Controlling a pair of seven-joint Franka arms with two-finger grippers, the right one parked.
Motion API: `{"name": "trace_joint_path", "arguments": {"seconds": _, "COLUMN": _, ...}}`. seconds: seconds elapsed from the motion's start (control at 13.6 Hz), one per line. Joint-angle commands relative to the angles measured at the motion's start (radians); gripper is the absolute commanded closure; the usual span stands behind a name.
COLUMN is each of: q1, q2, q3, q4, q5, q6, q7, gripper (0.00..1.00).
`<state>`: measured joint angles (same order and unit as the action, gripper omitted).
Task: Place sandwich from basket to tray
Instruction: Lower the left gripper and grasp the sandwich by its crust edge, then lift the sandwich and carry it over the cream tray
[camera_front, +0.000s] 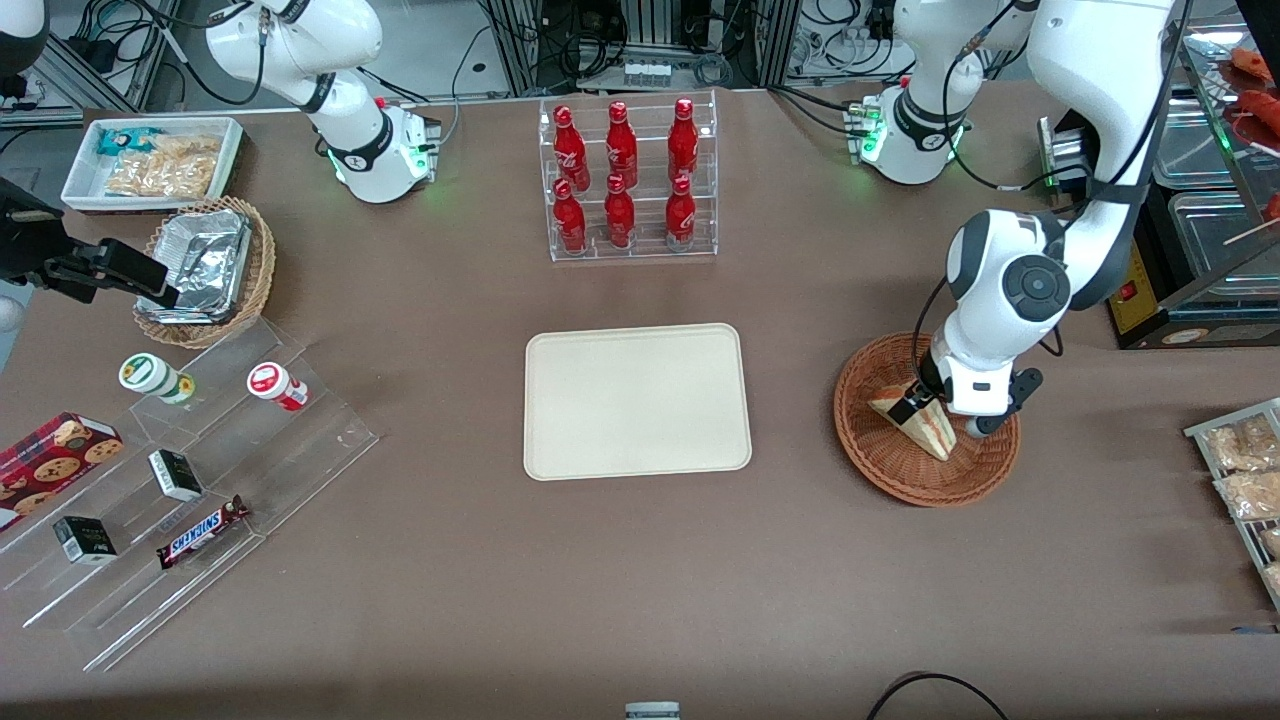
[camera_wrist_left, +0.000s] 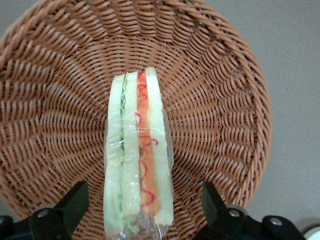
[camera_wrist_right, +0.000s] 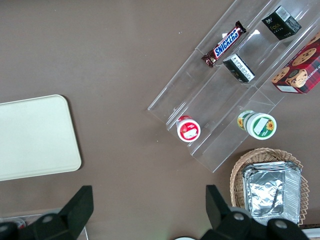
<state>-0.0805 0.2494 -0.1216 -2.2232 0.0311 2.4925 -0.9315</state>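
Observation:
The sandwich (camera_front: 930, 432) stands on edge in the reddish-brown wicker basket (camera_front: 900, 480), toward the working arm's end of the table. In the left wrist view the sandwich (camera_wrist_left: 137, 150) shows its green and orange-red layers under clear wrap, with the basket (camera_wrist_left: 60, 100) weave all round it. My left gripper (camera_front: 948, 415) is over the basket and open, one finger on each side of the sandwich with a gap on both sides (camera_wrist_left: 141, 202). The cream tray (camera_front: 636, 400) lies flat and bare at the table's middle, beside the basket; it also shows in the right wrist view (camera_wrist_right: 35, 137).
A clear rack of red bottles (camera_front: 625, 180) stands farther from the front camera than the tray. A foil-lined basket (camera_front: 205, 270), a white snack bin (camera_front: 150, 160) and a stepped acrylic shelf (camera_front: 190, 470) lie toward the parked arm's end. Snack packets (camera_front: 1245, 470) lie past the basket.

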Motion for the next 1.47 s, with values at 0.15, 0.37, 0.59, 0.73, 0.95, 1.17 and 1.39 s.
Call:
{"name": "trace_joint_path", "arguments": {"seconds": 0.15, "q1": -0.01, "q2": 0.037, "q3": 0.007, "q4": 0.0, "q5": -0.002, "q6": 0.023, "q7": -0.015, "gripper": 0.58}}
{"name": "trace_joint_path", "arguments": {"seconds": 0.37, "q1": -0.01, "q2": 0.024, "q3": 0.008, "q4": 0.006, "q5": -0.002, "q6": 0.013, "q7": -0.004, "gripper": 0.8}}
{"name": "trace_joint_path", "arguments": {"seconds": 0.59, "q1": -0.007, "q2": -0.031, "q3": 0.01, "q4": 0.028, "q5": 0.01, "q6": -0.044, "q7": 0.011, "gripper": 0.83}}
{"name": "trace_joint_path", "arguments": {"seconds": 0.73, "q1": -0.008, "q2": -0.056, "q3": 0.011, "q4": 0.138, "q5": 0.01, "q6": -0.232, "q7": 0.02, "gripper": 0.82}}
{"name": "trace_joint_path", "arguments": {"seconds": 0.95, "q1": -0.066, "q2": -0.041, "q3": 0.004, "q4": 0.369, "q5": 0.012, "q6": -0.512, "q7": 0.026, "gripper": 0.82}}
{"name": "trace_joint_path", "arguments": {"seconds": 1.17, "q1": -0.189, "q2": 0.004, "q3": 0.003, "q4": 0.454, "q5": 0.01, "q6": -0.52, "q7": 0.022, "gripper": 0.82}}
{"name": "trace_joint_path", "arguments": {"seconds": 1.39, "q1": -0.332, "q2": 0.072, "q3": 0.003, "q4": 0.517, "q5": 0.001, "q6": -0.515, "q7": 0.005, "gripper": 0.83}}
